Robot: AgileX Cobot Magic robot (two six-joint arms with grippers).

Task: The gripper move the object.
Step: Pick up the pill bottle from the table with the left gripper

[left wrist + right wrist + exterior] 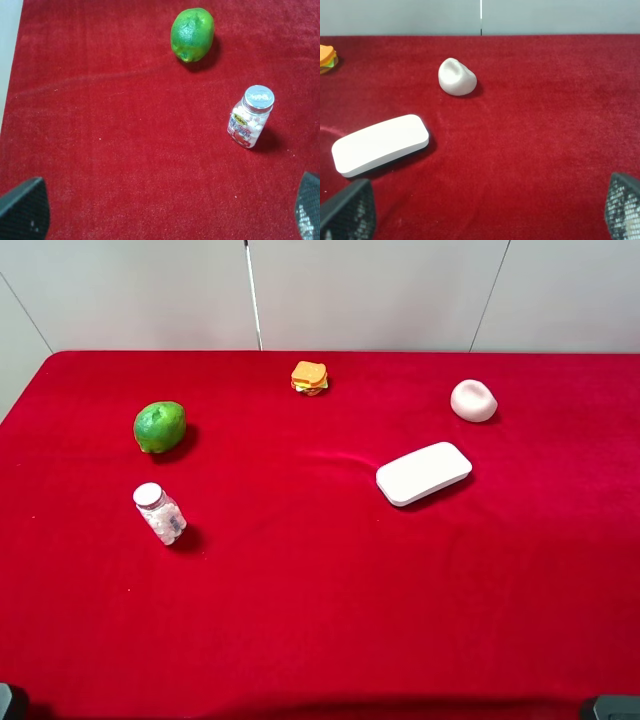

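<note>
Standing on plush red cloth [300, 620], the small clear plastic bottle [160, 514], white-capped and packed with pale pellets, sits near a dimpled green lime [160, 427]. My left gripper [165, 215] and right gripper [485, 212] hover, mesh-textured fingers spread wide.

This looks like a staged lab test bench. A red-clothed table [320, 620] stands before bare pale wall panels [370, 290]; a lime [160, 426] and toy burger [309, 377] lie apart on it.
</note>
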